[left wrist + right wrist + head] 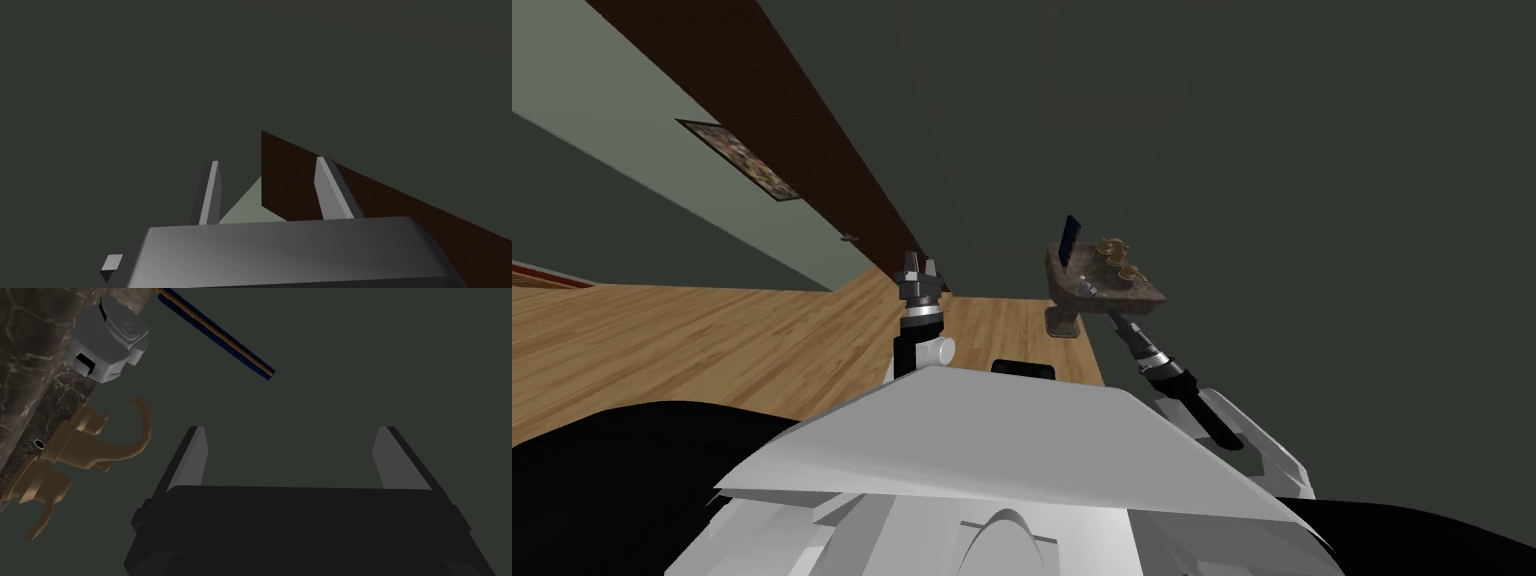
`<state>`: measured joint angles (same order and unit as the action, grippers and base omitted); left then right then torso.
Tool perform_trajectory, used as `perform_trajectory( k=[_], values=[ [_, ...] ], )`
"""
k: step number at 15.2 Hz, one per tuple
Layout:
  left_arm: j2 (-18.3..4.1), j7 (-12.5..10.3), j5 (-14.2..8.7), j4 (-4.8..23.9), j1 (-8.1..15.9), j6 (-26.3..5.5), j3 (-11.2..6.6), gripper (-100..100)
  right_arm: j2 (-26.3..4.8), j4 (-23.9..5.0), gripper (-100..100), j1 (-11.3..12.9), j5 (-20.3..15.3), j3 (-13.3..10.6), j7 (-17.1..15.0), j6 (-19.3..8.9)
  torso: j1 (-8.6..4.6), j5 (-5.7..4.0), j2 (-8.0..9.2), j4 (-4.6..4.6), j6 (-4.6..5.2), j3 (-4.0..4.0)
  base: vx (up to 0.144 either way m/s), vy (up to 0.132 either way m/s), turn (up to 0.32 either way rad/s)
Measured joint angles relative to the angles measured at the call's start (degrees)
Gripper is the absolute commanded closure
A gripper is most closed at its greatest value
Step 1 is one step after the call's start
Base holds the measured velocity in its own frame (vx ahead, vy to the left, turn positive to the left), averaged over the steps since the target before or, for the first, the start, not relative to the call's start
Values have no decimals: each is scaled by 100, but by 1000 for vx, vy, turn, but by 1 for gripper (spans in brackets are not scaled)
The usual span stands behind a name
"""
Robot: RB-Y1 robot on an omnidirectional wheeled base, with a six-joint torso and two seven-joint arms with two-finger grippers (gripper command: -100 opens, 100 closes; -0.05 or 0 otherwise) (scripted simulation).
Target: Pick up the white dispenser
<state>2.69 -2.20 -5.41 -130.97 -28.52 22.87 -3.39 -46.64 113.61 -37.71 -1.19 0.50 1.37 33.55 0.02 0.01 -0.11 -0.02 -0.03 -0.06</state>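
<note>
Dispenser (107, 340) upright on sink (30, 363), nr faucet (95, 448).

A dark marbled basin (1058, 276) stands on a pedestal on the wooden floor (712, 330), with a brass-coloured tap (100, 449) on its rim. A thin dark blue slab (220, 335) juts up beside it. A framed picture (740, 160) hangs on the far wall.

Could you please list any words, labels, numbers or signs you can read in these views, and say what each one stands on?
There is no readable text.
The grey-white dispenser bears no label.
The tan tap and the dark blue panel carry no marks.
The picture on the wall shows a mottled pattern, too small to tell whether it holds any lettering.
</note>
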Motion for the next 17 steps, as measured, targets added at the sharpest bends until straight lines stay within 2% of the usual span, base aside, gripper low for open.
perform_trajectory(
  k=[8, 10, 12, 17],
  values=[
    [0, 0, 0, 0, -1, 0, 0, 0, -953, -313, -100, -228, -175, -25, -139, -68, 1, 1, 0, 0, 2, 0, 20, 5, 98],
    [0, 0, 0, 0, 0, 0, 0, 0, -1177, -489, -100, -233, -246, -83, -177, -71, 1, 0, -3, -1, 0, -2, 24, 5, 104],
    [0, 0, 0, 0, -1, 0, -1, 0, -1390, -502, -100, -315, -249, -36, -204, -55, 1, 0, 1, 0, 4, 1, 13, 3, 65],
    [0, 0, 0, 0, 0, 0, 0, 0, -1971, -741, -100, -474, -365, -42, -298, -71, 1, 1, -2, 0, 0, -1, 19, 3, 108]
  ],
)
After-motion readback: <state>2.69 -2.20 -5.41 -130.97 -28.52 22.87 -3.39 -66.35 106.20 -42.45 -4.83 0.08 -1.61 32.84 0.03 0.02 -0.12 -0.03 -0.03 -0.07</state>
